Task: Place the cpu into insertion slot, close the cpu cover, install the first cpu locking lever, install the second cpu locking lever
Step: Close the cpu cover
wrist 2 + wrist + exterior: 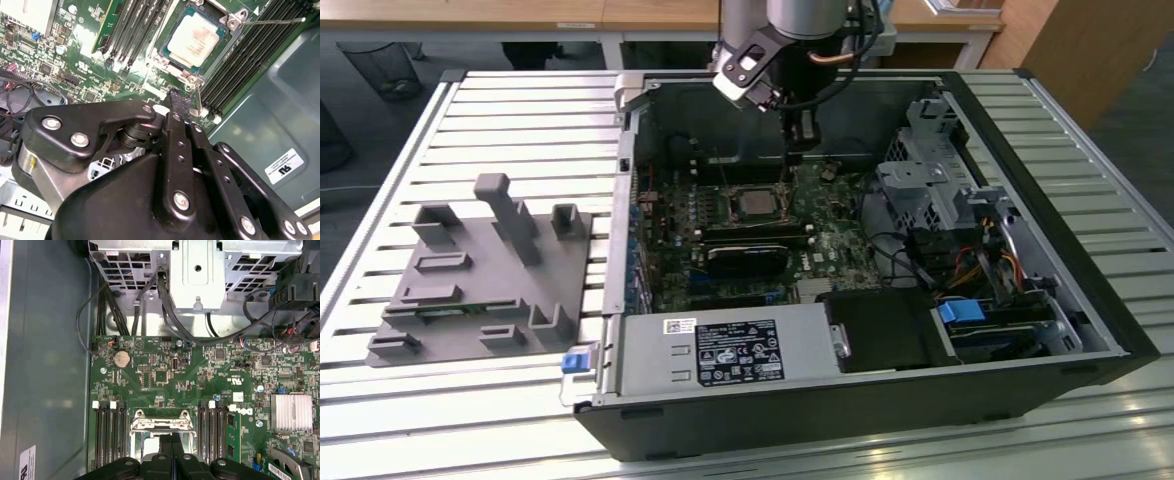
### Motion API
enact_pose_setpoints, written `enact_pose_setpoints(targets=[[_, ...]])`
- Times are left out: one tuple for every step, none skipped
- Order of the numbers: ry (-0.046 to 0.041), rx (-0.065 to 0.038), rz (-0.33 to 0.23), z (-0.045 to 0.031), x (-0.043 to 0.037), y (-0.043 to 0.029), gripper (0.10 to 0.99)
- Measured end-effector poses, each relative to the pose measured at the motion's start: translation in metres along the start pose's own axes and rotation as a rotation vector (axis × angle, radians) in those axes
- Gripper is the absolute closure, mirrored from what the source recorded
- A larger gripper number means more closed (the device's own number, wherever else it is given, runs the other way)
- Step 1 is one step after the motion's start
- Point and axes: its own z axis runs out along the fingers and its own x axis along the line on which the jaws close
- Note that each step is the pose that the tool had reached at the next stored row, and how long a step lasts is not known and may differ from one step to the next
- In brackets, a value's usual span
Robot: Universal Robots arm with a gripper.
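Now the jaws hang pressed together near the cpu (196,40).

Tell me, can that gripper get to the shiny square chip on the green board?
Probably yes. The case is open, the gripper hangs close to the cpu, and nothing stands between them.

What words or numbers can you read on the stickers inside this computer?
None can be read.
Black label on the power supply, exterior view: print too small to read.
White sticker on the case panel, second wrist view: print too small to read.
White markings on the motherboard, first wrist view: too tiny to read.
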Motion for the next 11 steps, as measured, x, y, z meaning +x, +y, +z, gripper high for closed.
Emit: enact_pose_setpoints(targets=[[0.0,0.0,0.0,0.0,0.0,0.0005,0.98],[-0.0001,0.0,0.0,0.0001,0.0,0.001,0.98],[0.0,0.0,0.0,0.0001,0.0,0.0017,0.98],[-0.0001,0.0,0.0,0.0001,0.0,0.0023,0.98],[0.0,0.0,0.0,0.0002,0.0,0.0028,0.98],[0.0,0.0,0.0,0.0002,0.0,0.0034,0.98],[0.0,0.0,0.0,0.0003,0.0,0.0041,0.98],[0.0,0.0,0.0,0.0003,0.0001,0.0049,0.98],[-0.0001,0.0,0.0,0.0004,0.0001,0.0056,0.98],[0.0,0.0,0.0,0.0004,0.0001,0.0062,0.98],[0.0,0.0,0.0,0.0004,0.0001,0.0068,0.98]])
